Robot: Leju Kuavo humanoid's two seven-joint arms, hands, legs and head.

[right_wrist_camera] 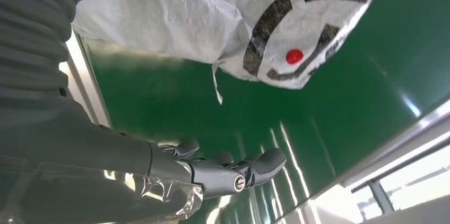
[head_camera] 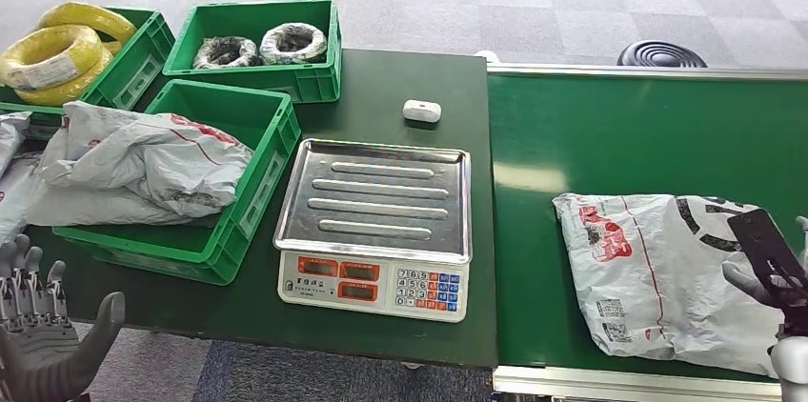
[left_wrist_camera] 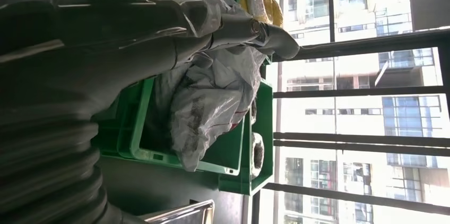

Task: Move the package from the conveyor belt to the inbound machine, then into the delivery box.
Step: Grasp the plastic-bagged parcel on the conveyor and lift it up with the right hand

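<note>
My right hand (head_camera: 777, 278) moves open, holding nothing, at the package (head_camera: 667, 264) on the conveyor belt (head_camera: 619, 135); soft, light, slippery film, I judge; grip a bunched edge.

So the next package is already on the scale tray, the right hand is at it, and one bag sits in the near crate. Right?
Not quite. The head view shows the scale tray bare; the package lies on the conveyor belt, with the right hand at its edge. The rest holds: one bag sits in the near crate.
</note>
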